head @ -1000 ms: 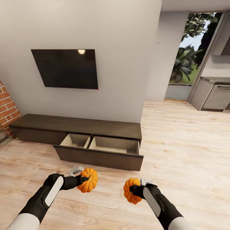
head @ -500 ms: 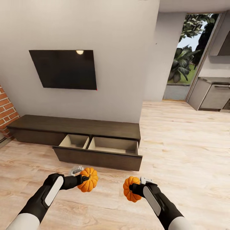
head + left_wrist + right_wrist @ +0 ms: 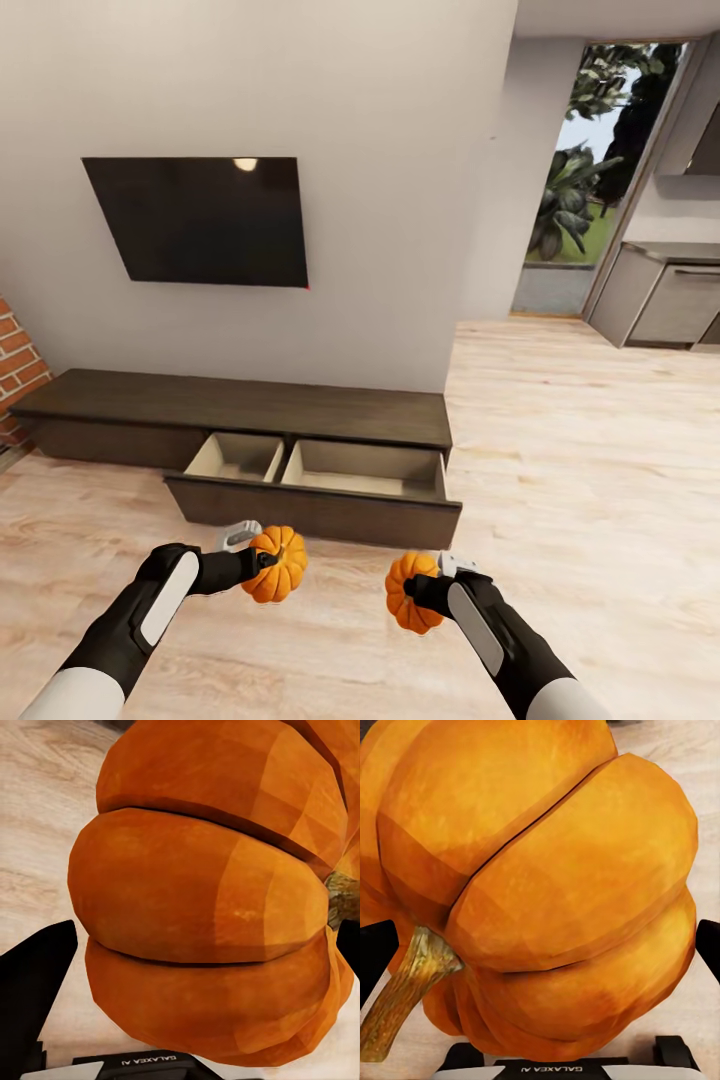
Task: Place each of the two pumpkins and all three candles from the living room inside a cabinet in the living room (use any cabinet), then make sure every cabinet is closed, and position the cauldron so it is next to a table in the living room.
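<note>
Room: pale wood floor, black TV on the wall above the cabinet.
Cabinet: drawer pulled out.
Left gripper: clenched on the left pumpkin, just before the drawer.
Right gripper: clenched on the right pumpkin, above the floor.

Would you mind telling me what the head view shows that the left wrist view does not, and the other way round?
Head view alone: the cabinet with its drawer pulled open, the black TV on the wall, a brick edge, the doorway with plants, the right gripper shut on the second pumpkin, and both arms.

Left wrist view alone: a close look at the left pumpkin's ribs and its brownish stem.

Shared: the left pumpkin held by the left gripper, and the pale wood floor.
</note>
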Tool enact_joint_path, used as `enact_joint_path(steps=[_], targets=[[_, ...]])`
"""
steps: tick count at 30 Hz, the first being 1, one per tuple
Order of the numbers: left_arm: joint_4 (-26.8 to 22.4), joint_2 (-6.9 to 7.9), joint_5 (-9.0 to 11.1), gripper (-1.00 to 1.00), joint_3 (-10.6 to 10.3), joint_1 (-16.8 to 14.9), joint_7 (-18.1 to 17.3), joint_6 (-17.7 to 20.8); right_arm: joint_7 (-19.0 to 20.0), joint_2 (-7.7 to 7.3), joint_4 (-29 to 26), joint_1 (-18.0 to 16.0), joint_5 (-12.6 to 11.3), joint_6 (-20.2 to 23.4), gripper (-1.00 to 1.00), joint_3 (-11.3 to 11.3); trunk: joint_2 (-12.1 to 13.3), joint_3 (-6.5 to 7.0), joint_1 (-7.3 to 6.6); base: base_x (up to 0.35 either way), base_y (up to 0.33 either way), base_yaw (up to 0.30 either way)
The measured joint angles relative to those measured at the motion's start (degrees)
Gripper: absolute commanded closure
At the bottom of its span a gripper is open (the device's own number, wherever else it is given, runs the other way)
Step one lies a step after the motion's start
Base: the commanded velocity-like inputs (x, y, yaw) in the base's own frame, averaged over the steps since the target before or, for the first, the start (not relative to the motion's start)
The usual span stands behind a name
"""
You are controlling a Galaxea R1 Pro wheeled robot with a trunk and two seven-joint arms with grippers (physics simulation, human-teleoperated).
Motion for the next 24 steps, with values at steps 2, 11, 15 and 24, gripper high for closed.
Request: enact_joint_path(steps=[2,11,15,24], targets=[[0.0,0.0,0.0,1.0,0.0,0.0,0.0,0.0,0.0,-0.01,0.0,0.0,0.0,0.0,1.0,0.0,0.0,0.0,0.0,0.332,0.018,0.0],[0.0,-0.01,-0.1,1.0,0.1,0.0,0.0,0.0,0.5,-0.05,0.0,0.0,-0.2,0.0,1.0,0.0,0.0,0.25,0.01,0.296,0.11,-0.111],[0.0,-0.01,0.0,1.0,0.1,0.0,0.0,0.1,0.8,-0.03,0.0,0.0,-0.2,0.0,1.0,-0.1,0.0,0.42,0.01,0.213,0.183,-0.111],[-0.5,0.01,0.7,1.0,0.2,0.0,-0.2,0.1,0.8,-0.02,0.0,0.0,-0.2,0.0,1.0,-0.1,0.0,0.46,0.03,0.026,0.019,-0.008]])
